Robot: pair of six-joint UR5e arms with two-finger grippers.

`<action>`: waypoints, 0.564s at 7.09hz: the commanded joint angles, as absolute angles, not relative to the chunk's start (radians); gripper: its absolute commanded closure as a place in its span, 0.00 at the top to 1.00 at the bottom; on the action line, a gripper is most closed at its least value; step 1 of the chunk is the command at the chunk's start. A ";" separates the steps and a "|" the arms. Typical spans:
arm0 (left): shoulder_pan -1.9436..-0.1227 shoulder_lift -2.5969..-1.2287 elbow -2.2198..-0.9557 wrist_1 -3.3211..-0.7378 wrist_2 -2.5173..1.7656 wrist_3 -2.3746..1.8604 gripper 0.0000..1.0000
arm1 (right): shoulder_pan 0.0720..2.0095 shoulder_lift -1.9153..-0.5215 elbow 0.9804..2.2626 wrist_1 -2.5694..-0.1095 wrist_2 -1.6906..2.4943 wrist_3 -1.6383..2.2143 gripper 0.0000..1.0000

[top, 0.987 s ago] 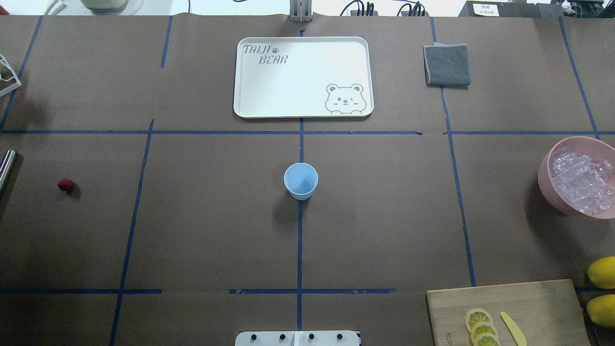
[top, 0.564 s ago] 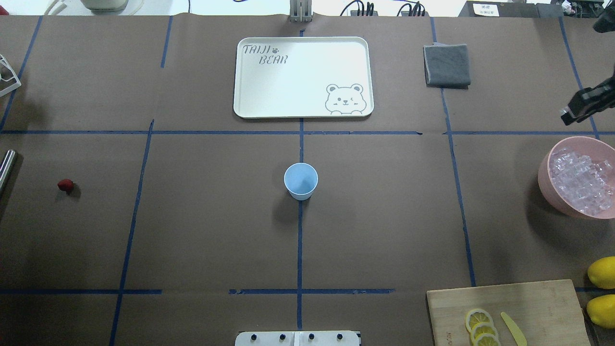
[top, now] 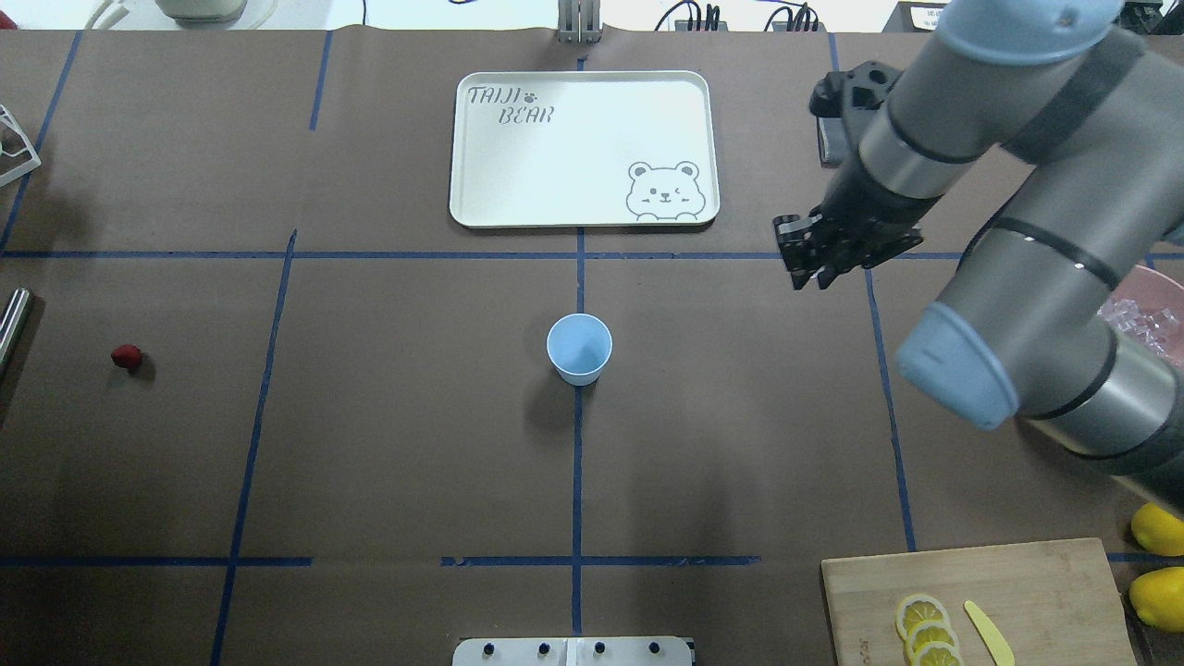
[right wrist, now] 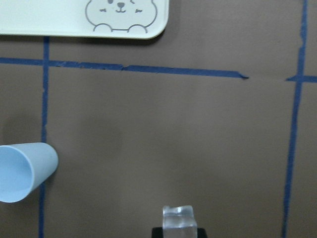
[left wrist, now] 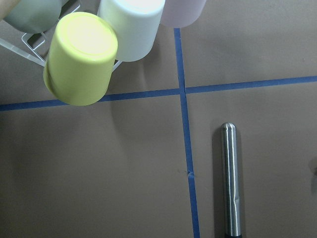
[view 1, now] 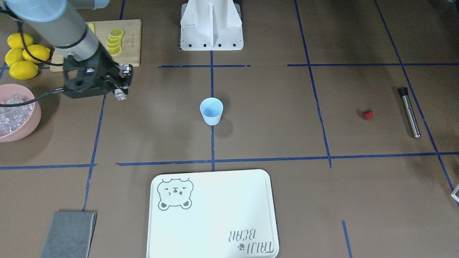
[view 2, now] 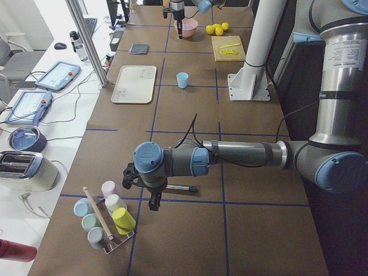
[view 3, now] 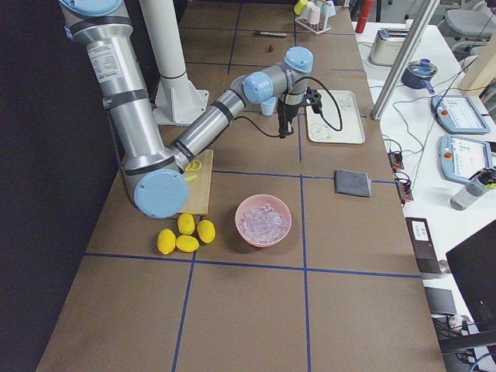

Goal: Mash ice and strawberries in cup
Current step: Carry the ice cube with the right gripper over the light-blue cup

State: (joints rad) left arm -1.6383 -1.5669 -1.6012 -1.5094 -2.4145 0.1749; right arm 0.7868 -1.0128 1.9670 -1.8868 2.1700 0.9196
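Note:
The light blue cup (top: 579, 348) stands upright and empty at the table's middle; it also shows in the front view (view 1: 211, 111) and at the left of the right wrist view (right wrist: 22, 171). My right gripper (top: 812, 276) hangs above the table to the cup's right, shut on a clear ice cube (view 1: 121, 94), which also shows in the right wrist view (right wrist: 177, 218). More ice fills the pink bowl (view 1: 21, 125). The red strawberry (top: 127, 357) lies far left. My left gripper (view 2: 154, 202) hovers by a steel rod (left wrist: 231, 181); I cannot tell whether it is open or shut.
A white bear tray (top: 583, 148) lies behind the cup, a grey cloth (view 1: 68, 233) beside it. A cutting board (top: 980, 601) holds lemon slices and a yellow knife, with whole lemons (view 1: 23, 59) nearby. A rack of coloured cups (view 2: 106, 215) stands at the table's left end.
My right arm came in from the right edge and swung left over the table toward the cup, carrying the ice cube. It now covers part of the bowl and cloth.

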 commanded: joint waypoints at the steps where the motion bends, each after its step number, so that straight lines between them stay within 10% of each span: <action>1: -1.638 -1.565 -1.606 -1.509 -2.414 0.175 1.00 | 0.627 -0.849 1.874 -1.884 2.051 1.122 0.00; 4: -1.638 -1.563 -1.606 -1.508 -2.414 0.173 1.00 | 0.529 -0.724 1.645 -1.741 1.945 1.261 0.00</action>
